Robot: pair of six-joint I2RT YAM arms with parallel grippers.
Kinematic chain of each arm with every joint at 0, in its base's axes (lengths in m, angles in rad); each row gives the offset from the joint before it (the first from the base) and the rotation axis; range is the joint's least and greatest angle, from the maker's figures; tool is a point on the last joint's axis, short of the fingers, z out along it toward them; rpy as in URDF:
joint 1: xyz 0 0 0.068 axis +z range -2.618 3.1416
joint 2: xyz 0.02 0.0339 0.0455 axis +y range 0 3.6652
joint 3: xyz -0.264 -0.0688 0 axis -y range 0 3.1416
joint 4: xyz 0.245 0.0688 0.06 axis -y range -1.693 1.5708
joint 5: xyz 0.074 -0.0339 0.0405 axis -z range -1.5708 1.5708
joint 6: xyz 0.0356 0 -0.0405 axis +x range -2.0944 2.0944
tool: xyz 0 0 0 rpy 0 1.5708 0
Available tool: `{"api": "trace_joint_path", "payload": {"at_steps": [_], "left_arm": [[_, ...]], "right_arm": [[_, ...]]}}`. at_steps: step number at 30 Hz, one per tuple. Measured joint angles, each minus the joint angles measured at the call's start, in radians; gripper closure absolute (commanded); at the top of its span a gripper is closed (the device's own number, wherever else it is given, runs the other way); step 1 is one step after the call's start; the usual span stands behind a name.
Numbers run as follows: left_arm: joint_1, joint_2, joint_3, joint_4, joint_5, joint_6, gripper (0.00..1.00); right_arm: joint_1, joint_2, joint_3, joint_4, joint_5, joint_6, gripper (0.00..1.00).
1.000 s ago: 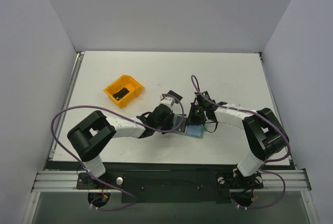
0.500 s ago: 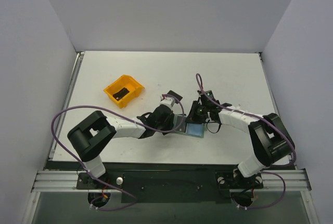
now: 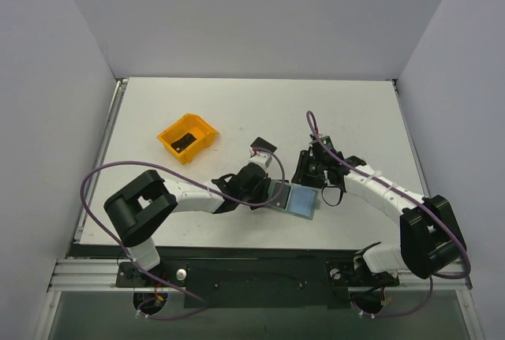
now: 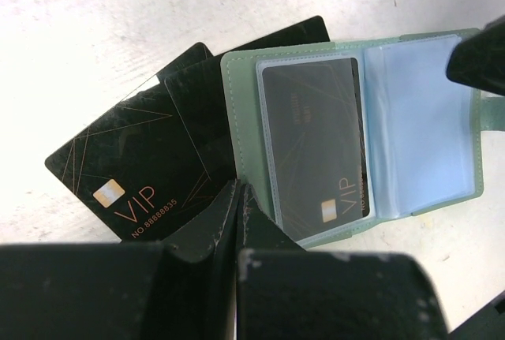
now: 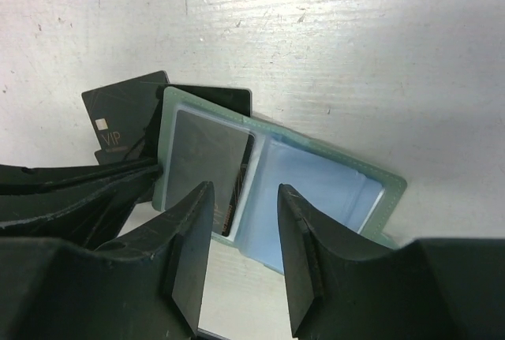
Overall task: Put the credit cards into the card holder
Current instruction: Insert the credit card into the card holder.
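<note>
Right tool (image 5: 243,198) risen above card holder (image 5: 316,178)

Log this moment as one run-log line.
card holder: open | sleeved card: one | loose cards: at its edge | left end effector: shut | right end effector: open, empty
</note>
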Motion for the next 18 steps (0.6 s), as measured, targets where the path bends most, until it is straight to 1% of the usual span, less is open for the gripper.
{"api": "trace_joint_path", "payload": {"at_steps": [4, 11, 16, 18], "left_arm": [[-0.027, 0.000, 0.014, -0.029, 0.002, 0.000, 1.00], [-0.040, 0.000, 0.021, -0.048, 0.004, -0.008, 1.00], [-0.032, 0.000, 0.026, -0.061, 0.000, -0.021, 1.00], [-0.024, 0.000, 0.026, -0.063, 0.000, -0.026, 1.00]], "right_arm": [[0.000, 0.000, -0.009, 0.008, -0.024, 0.000, 0.66], [0.003, 0.011, -0.076, 0.088, -0.121, 0.048, 0.67], [0.021, 0.020, -0.125, 0.114, -0.125, 0.088, 0.68], [0.027, 0.020, -0.150, 0.115, -0.125, 0.103, 0.70]]}}
